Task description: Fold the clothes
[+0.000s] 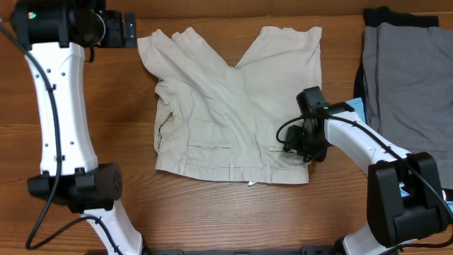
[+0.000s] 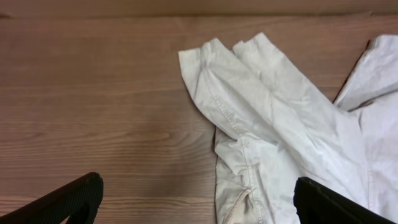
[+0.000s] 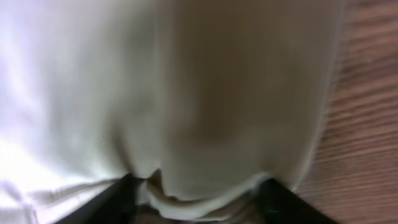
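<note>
Right gripper [image 3: 198,194] is closing on the shorts [image 1: 212,92] at a back pocket, evidently to fold; left gripper [image 2: 196,204] hangs open, empty.

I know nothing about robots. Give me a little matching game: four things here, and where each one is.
1 beige shorts
2 grey garment
3 left gripper
4 right gripper

a right edge of the table
b on the shorts' back pocket
c middle, spread out
d far left corner, jaws wide

Pairs: 1c, 2a, 3d, 4b

No text, label or number can be read anywhere.
</note>
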You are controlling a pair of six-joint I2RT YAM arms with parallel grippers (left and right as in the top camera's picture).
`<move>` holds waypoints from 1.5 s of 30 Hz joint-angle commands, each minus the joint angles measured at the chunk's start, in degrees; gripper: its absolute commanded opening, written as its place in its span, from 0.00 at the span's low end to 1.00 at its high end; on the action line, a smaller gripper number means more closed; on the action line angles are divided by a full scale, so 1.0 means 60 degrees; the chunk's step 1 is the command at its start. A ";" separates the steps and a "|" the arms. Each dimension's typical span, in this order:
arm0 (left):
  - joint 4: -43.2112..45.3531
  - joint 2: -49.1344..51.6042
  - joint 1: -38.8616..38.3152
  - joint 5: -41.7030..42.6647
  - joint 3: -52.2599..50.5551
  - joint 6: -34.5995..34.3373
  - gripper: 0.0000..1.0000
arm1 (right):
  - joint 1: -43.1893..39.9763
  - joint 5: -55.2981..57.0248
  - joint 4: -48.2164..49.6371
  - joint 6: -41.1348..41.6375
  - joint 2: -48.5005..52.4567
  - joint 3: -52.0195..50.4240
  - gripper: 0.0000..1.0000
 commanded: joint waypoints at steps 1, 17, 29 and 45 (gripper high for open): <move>0.0004 0.0667 -0.0168 0.0321 0.0124 -0.0058 1.00 | -0.0652 -0.0087 0.0284 0.0040 -0.0066 -0.0364 0.34; 0.1155 0.3639 -0.1333 0.0390 0.0124 0.0739 1.00 | -0.4262 -0.2160 -0.0004 -0.2251 -0.0058 0.0382 0.17; 0.3534 0.5792 -0.1585 0.0776 0.0124 0.0310 0.60 | -0.3333 -0.2838 -0.2062 -0.3009 -0.0076 0.3158 0.68; 0.2572 0.5158 -0.0787 -0.1672 0.0157 -0.1315 0.04 | -0.3217 -0.2841 -0.2036 -0.2794 -0.0076 0.3158 0.68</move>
